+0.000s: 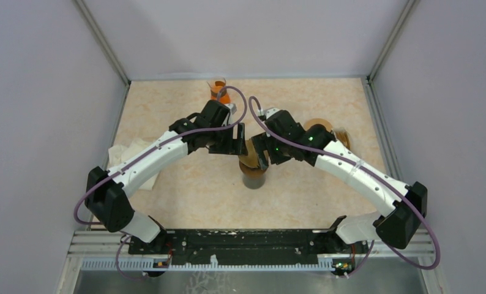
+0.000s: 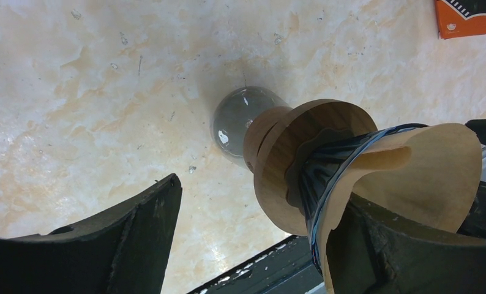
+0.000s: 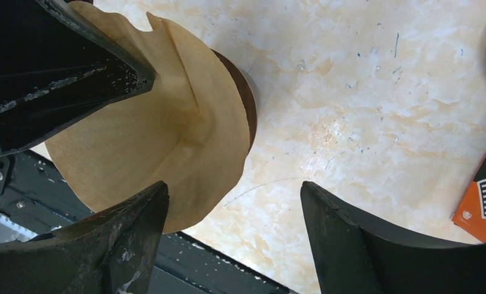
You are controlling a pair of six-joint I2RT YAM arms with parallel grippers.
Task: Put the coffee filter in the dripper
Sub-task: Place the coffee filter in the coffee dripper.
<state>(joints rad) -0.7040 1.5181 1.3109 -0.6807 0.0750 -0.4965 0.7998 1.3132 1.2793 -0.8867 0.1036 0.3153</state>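
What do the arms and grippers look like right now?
The left arm and right arm match: white links, black joints, a purple cable looping alongside each. Small green lights glow near the right wrist. The left gripper and right gripper are black, with two broad wedge-shaped fingers, scuffed whitish.

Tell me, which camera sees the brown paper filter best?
The right wrist view: the coffee filter looks biggest there, showing its open cone and crease. The left wrist view shows its side and part of its inside, beside the wooden collar. The top view shows just a small tan patch.
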